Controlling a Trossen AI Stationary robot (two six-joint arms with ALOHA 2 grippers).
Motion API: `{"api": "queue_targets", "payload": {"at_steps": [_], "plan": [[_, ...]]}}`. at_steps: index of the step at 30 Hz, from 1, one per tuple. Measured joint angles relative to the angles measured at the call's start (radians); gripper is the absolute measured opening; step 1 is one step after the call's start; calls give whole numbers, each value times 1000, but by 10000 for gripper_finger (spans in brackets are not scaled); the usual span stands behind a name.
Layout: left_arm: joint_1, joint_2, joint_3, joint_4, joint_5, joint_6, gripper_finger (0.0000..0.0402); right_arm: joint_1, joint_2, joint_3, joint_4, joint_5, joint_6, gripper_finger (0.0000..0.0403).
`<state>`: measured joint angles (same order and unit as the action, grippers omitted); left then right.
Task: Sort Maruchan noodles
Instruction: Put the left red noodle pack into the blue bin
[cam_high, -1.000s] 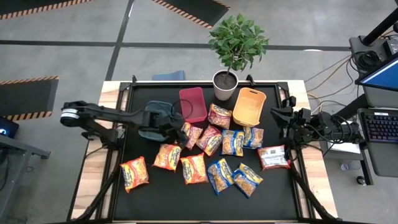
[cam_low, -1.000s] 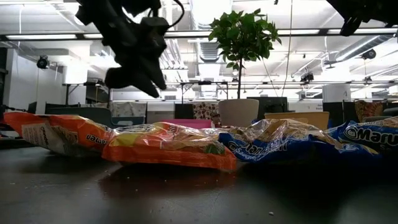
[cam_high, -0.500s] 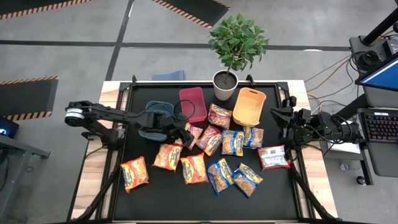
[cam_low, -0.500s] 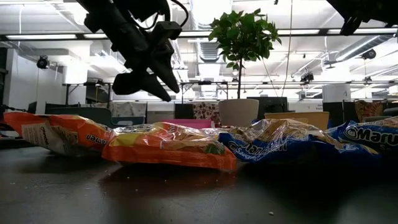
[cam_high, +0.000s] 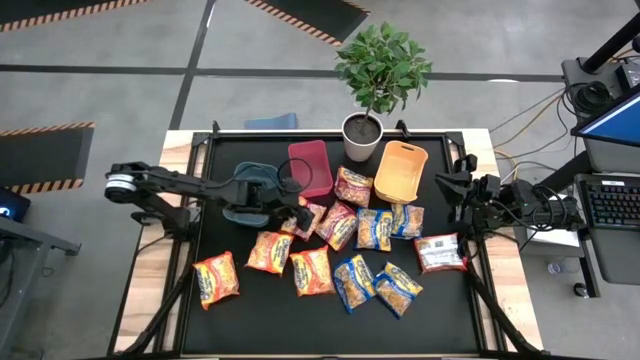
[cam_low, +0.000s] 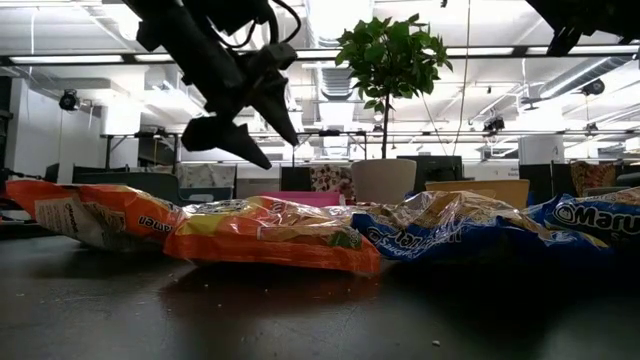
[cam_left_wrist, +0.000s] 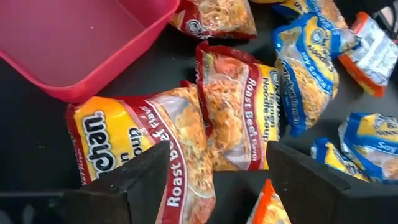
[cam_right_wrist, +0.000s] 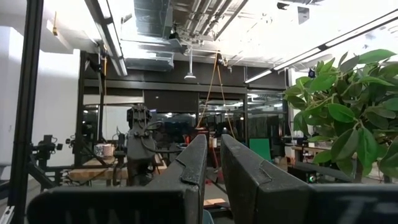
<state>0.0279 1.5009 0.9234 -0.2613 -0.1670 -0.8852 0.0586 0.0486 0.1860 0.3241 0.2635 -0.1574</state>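
While both jaws grip nothing—left spread, right clenched—the red bin (cam_high: 311, 166) and orange bin (cam_high: 400, 170) hold nothing.

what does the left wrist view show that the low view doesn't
Only the left wrist view shows the empty inside of the red bin and the Roast Beef packet lying below the open left end effector. Only the low view shows that end effector hanging above the table, clear of the packets, and the plant beyond them. Both show blue packets and the dark tabletop.
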Motion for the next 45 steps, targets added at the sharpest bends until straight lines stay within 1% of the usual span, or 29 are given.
{"api": "queue_targets", "payload": {"at_steps": [7, 10, 14, 20, 28, 37, 41, 45], "plan": [[5, 68, -1, 3, -12, -11, 233, 0, 0, 0, 2, 1, -1, 38], [14, 77, -1, -6, -36, -11, 227, 0, 0, 0, 2, 1, -1, 38], [34, 77, -1, -31, -60, 5, 226, 0, 0, 0, 2, 1, -7, 38], [55, 94, -1, -57, -62, 36, 226, 0, 0, 0, 1, 2, -19, 38], [55, 134, -1, -83, -62, 39, 226, 0, 0, 0, 0, 13, -20, 38], [55, 162, -1, -64, -52, 38, 224, 0, 0, 0, -3, 29, -26, 38], [51, 183, 2, -39, -43, 37, 210, 0, 0, 0, -3, 28, -26, 38], [47, 187, 1, -22, -34, 37, 173, 0, 0, 0, -2, 28, -26, 38]]}}
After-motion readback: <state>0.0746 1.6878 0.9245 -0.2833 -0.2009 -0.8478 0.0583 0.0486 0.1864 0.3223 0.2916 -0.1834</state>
